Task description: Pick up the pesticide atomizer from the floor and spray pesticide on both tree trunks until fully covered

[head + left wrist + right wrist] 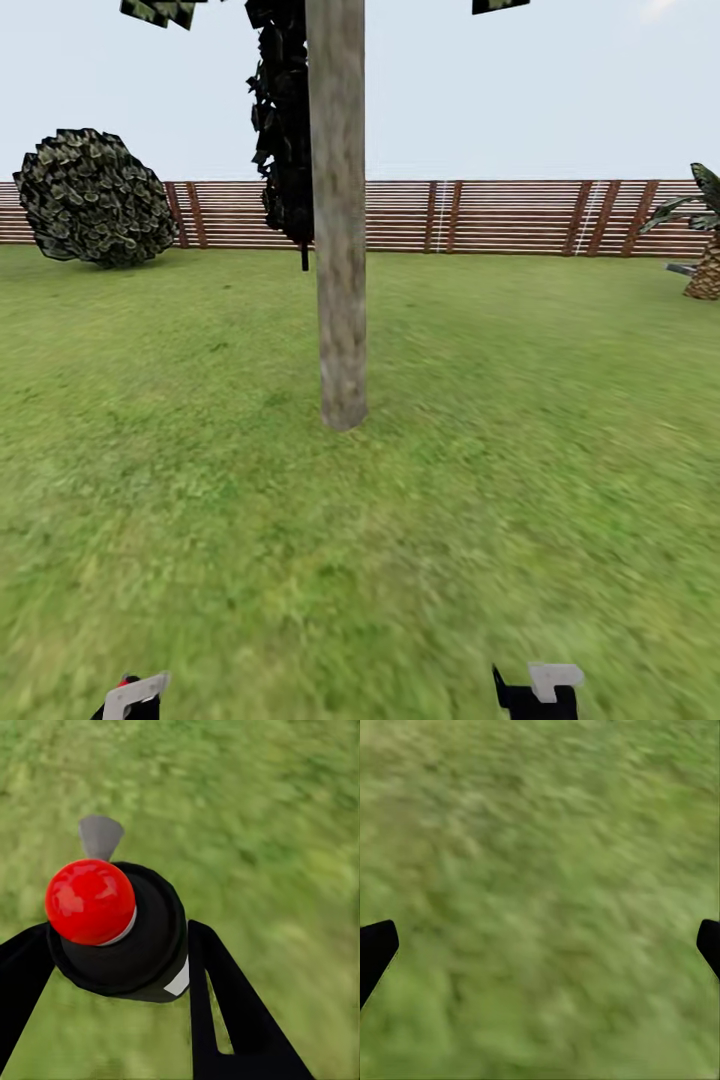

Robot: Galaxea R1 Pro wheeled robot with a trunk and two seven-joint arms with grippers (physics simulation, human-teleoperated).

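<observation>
Standing mid-lawn, a thick pale grey-brown tree trunk [338,220] rises straight and branchless, blotchy and smooth, base planted in the grass [360,560] well ahead of the robot. Grass is a blurry mottled green all around. Behind the trunk hangs a dark narrow columnar tree [283,120] with jagged blackish leaves. Far left, a rounded bush [92,198] of angular dark-green flakes. A reddish-brown horizontal-slat fence [500,215] runs across the back; a palm-like plant [702,240] with a scaly trunk sits at the far right edge.

Left gripper [120,952]: black wedge fingers [225,1005] clenched around the pesticide atomizer [127,937], seen from above as a round black body with a glossy red ball cap, a grey nozzle sticking forward and a small white patch on its side. In the head view its red tip peeks up at the bottom left [135,693].

Right gripper [540,945]: released, the two black fingertips [375,949] spread wide at opposite edges, nothing between them, only blurred grass below. In the head view it shows at the bottom right [538,690] as a black block with a pale grey tab.
</observation>
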